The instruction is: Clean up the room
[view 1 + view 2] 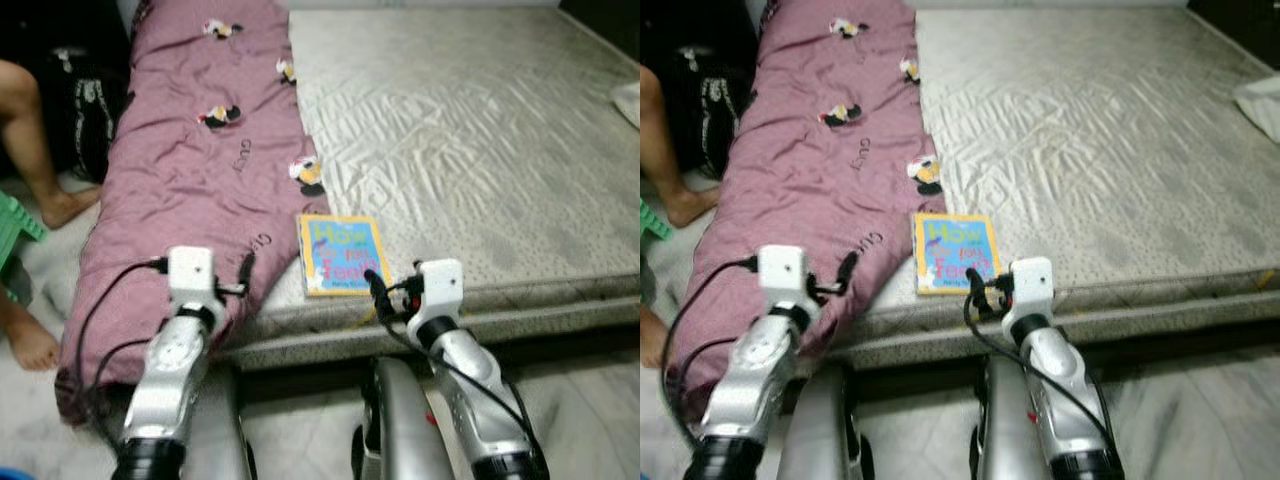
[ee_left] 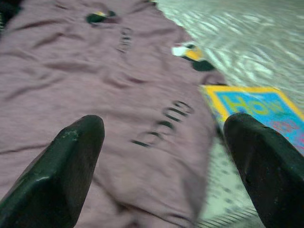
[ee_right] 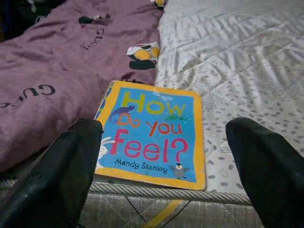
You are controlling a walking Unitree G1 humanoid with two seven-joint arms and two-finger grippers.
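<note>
A yellow-edged blue book (image 1: 341, 253), titled "How Do You Feel?", lies flat on the grey mattress (image 1: 470, 140) close to its front edge. A mauve blanket (image 1: 190, 160) with small bird prints covers the mattress's left strip and hangs over the edge toward the floor. My right gripper (image 3: 164, 124) is open and level with the mattress edge, its two fingers spread to either side of the book (image 3: 152, 133) just in front of it. My left gripper (image 2: 164, 122) is open too and hovers over the blanket (image 2: 95, 95), with the book's corner (image 2: 256, 107) off to one side.
A person's bare legs (image 1: 30, 130) and a foot (image 1: 30, 345) are on the floor at the left, beside a green stool (image 1: 15, 225) and a black bag (image 1: 90, 110). Something white (image 1: 630, 100) lies at the mattress's far right edge.
</note>
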